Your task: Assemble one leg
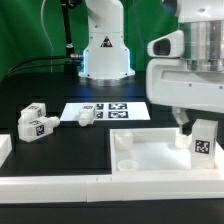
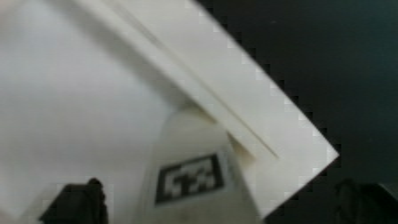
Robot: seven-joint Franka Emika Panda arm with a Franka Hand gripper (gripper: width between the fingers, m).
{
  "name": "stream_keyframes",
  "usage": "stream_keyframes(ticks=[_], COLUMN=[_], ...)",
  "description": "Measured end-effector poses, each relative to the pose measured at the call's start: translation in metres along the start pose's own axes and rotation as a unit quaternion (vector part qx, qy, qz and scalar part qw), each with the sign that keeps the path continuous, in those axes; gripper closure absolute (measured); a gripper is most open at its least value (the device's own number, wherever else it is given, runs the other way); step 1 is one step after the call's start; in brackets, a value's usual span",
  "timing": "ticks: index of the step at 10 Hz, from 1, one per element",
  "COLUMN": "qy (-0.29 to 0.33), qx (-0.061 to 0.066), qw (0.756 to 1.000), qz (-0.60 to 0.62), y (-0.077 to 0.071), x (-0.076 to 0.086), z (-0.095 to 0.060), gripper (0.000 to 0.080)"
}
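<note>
I see the gripper low over the white panel at the exterior view's right, near side of the desk. A leg stands upright on the panel's far right area, its tag sticker facing the camera, and one dark fingertip sits just beside its left top edge. The gripper is open, not clamped on this leg. In the wrist view the same leg shows with its tag sticker between the two dark fingers, with the panel filling most of the picture behind it.

Further left on the desk, the marker board lies flat in the middle. Two more legs lie close together at the exterior view's left, and another leg rests touching the marker board's near left edge. The robot base stands at the far side.
</note>
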State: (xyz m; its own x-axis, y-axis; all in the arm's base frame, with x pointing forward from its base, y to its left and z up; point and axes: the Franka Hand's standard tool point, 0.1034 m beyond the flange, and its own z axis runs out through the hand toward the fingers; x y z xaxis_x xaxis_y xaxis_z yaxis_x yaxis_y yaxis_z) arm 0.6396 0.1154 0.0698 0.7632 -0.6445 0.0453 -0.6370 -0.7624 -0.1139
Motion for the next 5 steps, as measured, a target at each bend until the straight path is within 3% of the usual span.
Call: stream_keyframes(ticks=[1, 2, 3, 4, 5], qy=[0.007, 0.007, 0.007, 0.006, 0.006], qx=[0.001, 0.002, 0.002, 0.000, 0.000], qw=[1.000, 1.000, 1.000, 0.999, 0.996], qz=[-0.010, 0.017, 0.023, 0.048, 0.094], y=[-0.0009, -0.0019, -0.0015, 0.0003, 0.0005], x=[0.0002, -0.0012, -0.0009, -0.0005, -0.0005], z=[0.0008, 0.0010, 0.0010, 0.0014, 0.0016], gripper=[0.0232, 0.0373, 0.0373, 0.0508, 0.0508])
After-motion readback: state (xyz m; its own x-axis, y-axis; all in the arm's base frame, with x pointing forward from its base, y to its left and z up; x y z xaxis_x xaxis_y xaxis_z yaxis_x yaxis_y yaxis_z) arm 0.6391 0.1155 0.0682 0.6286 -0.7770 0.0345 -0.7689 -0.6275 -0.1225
